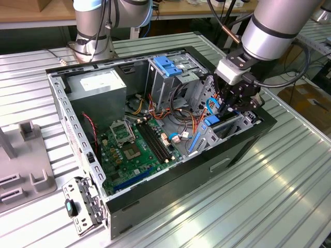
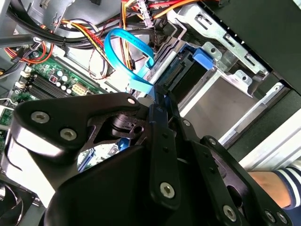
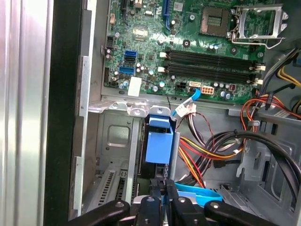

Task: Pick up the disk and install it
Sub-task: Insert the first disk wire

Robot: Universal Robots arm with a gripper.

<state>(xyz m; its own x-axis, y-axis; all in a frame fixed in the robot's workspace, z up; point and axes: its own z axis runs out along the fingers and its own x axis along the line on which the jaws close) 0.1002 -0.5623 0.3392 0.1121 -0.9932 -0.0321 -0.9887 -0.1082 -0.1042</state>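
Several cables point(image 3: 197, 162) could be pinched or snagged if the disk point(image 3: 159, 143), clamped in the gripper point(image 3: 163, 189), is pressed home crooked.

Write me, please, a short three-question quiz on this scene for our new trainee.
1. True or false: the hand is closed on the disk.
2. Where is the disk? A) flat on the table outside B) inside the computer case C) lifted high above everything
3. What colour is the plastic framing the disk?
Key: 1 true; 2 B; 3 blue.
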